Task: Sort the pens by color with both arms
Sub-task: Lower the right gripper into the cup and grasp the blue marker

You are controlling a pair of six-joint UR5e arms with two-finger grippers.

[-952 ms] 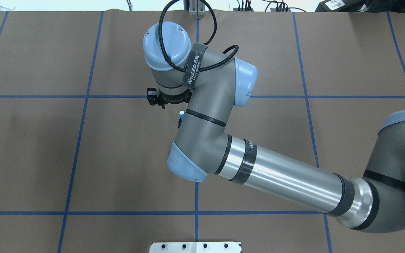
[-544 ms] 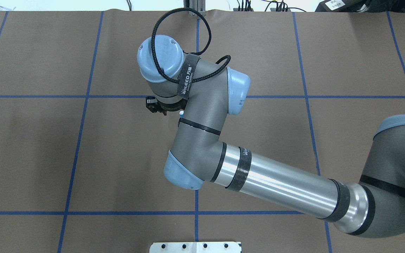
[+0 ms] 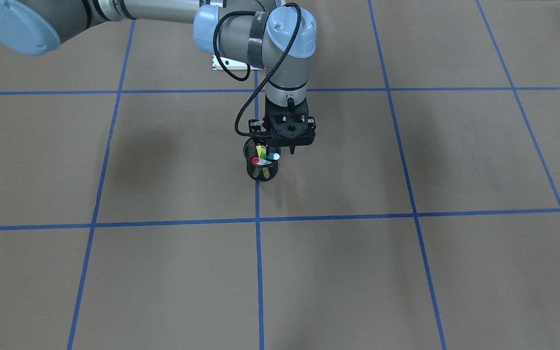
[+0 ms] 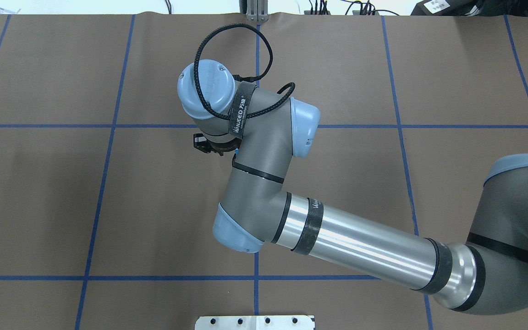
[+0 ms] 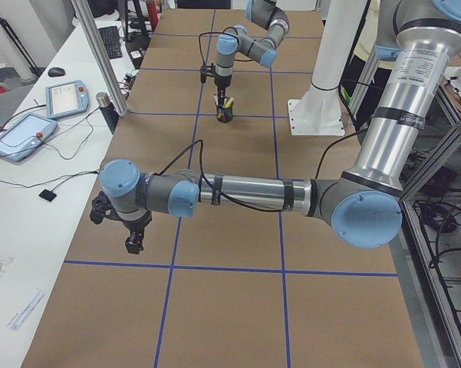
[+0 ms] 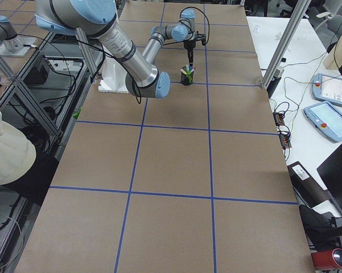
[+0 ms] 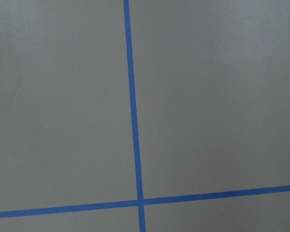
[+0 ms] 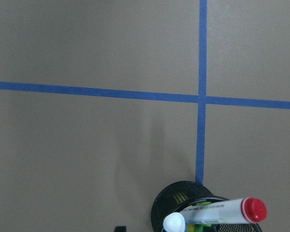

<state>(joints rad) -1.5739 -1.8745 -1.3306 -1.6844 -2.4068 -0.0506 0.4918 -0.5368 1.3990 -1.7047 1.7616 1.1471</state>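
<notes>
Grey-silver right arm (image 4: 337, 238) has lowered its wrist since a sec ago, so you've got the black two-finger right gripper (image 3: 282, 148) over the black mesh cup (image 3: 262, 172). Jaws: partly open, can't tell if they're moving; for left gripper (image 5: 129, 230) can't tell how open. Slim marker pens (image 3: 262, 155) all inside, unsorted; pick prob. next.

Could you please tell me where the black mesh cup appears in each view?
Front-facing: mesh cup at centre.
Overhead: hidden beneath the right arm.
Exterior left: top centre.
Exterior right: top centre.
Left wrist: absent.
Right wrist: bottom edge.
Landmark: the blue tape line it stands on.
</notes>
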